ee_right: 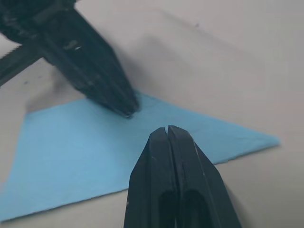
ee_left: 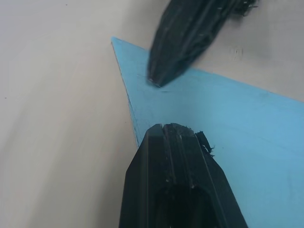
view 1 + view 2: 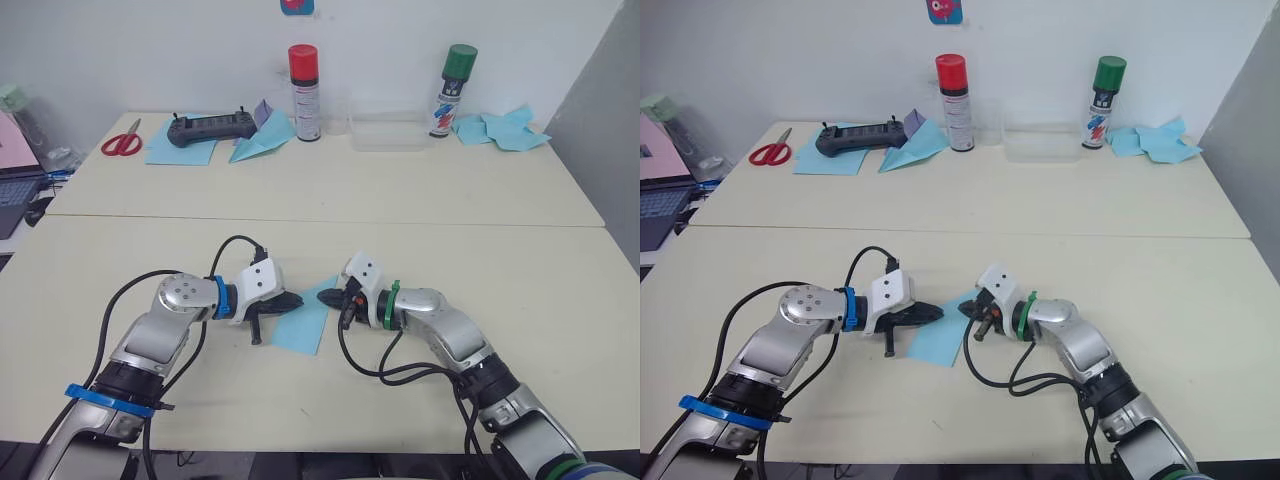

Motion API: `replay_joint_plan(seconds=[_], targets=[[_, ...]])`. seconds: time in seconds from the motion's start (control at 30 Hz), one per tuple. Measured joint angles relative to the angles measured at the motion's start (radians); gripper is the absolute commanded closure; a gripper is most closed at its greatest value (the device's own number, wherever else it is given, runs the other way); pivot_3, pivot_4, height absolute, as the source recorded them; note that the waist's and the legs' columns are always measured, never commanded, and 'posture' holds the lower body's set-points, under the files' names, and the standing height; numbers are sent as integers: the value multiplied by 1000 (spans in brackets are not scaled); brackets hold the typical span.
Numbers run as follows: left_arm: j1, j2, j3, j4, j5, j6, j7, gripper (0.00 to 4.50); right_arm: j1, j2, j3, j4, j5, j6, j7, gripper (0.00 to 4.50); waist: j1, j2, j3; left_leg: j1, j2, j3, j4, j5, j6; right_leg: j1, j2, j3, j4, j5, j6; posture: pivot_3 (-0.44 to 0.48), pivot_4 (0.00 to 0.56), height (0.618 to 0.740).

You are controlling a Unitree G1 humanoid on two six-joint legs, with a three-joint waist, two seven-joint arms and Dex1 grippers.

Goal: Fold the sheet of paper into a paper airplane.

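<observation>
Two cream tables (image 3: 420, 250) stand end to end before a white wall, and on the near one lies the sheet of paper (image 3: 305, 320), flat and light blue, already folded to a point at its far end. The left gripper (image 3: 292, 299) and the right gripper (image 3: 327, 299) meet tip to tip over that pointed end, each with its black fingers pressed together and resting on the paper rather than pinching it. Along the far table stand a red-capped spray can (image 3: 304, 92), a green-capped spray can (image 3: 452, 90), scissors (image 3: 122, 141), a black controller (image 3: 211, 127) and a slim paper dart (image 3: 262, 137).
</observation>
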Motion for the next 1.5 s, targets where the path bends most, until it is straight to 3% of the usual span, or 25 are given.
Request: replay_joint_plan(seconds=[0.43,0.67,0.97,1.5], targets=[[-1,-17,0,17,5,-6,-1,4500,-20,1,-61,109,-63,-121,-62,4465,0,0,-1,11,-1,1,-1,0,0,8,-1,1,-1,0,0,0,150,740],[6,-17,5,12,5,-4,-4,4500,51,-3,-137,34,-1,-145,29,4465,1,0,0,10,-1,2,-4,0,0,8,-1,1,-1,-1,-1,0,150,740],[5,-18,4,14,5,-3,-3,4500,103,-24,6,-106,-39,-37,127,4465,1,0,0,10,-1,2,-4,0,0,7,-2,2,-1,-2,-2,0,150,740],[-5,-14,2,3,7,18,-20,4500,113,-105,115,-256,-11,148,313,4465,2,0,0,11,0,2,-4,0,0,7,-2,1,-1,-3,-4,0,150,740]])
